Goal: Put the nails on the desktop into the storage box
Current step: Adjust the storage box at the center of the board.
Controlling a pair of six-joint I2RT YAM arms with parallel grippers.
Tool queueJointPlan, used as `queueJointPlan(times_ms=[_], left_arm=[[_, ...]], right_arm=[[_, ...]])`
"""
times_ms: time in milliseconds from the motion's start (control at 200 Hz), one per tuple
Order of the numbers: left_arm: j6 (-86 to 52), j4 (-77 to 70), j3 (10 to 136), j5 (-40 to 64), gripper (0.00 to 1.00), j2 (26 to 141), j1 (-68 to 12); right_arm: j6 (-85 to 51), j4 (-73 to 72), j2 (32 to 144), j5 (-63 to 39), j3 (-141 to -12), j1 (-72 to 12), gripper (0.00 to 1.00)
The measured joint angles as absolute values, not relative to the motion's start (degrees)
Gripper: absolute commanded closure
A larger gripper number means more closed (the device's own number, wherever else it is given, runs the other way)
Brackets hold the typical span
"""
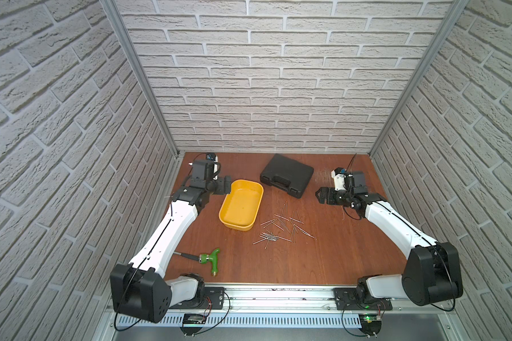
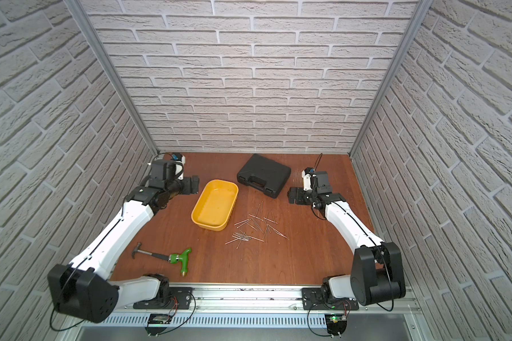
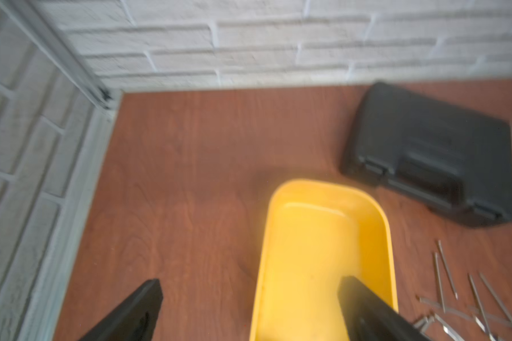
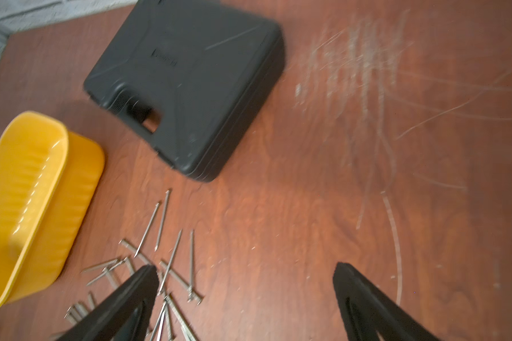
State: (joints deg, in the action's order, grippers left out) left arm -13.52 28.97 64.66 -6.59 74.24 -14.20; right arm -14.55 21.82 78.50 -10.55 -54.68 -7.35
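Jaws on both arms gape wide, empty, well apart from the nails (image 1: 268,236).

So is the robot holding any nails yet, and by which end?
No, nothing is held. The left gripper and the right gripper are both open and empty, and the nails all lie on the desktop.

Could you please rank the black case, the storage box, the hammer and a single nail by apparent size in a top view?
1. black case and storage box: look about alike, too close to rank.
2. hammer: similar length, far slimmer.
3. nail: smallest.
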Motion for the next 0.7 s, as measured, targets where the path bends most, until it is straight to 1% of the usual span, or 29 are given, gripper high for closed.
queueJointPlan(times_ms=[145, 230, 390, 700], left_arm=[[-13.5, 35.2, 64.7, -5.1, 0.02, 80.4, -17.5], [-13.6, 37.6, 65.8, -4.6, 0.03, 83.0, -21.0], [-13.8, 37.9, 70.1, -2.1, 0.04, 87.9, -26.1], [-14.7, 37.5, 76.6, -0.1, 0.09, 97.7, -31.1]], right_arm=[[-14.9, 26.0, 77.0, -12.1, -54.7, -11.5, 0.03], [-14.9, 27.2, 76.0, -12.5, -54.6, -13.0, 0.03], [-16.0, 27.9, 74.8, -12.7, -53.6, -13.3, 0.03], [-17.2, 29.2, 74.2, -12.3, -52.5, -13.3, 0.03]])
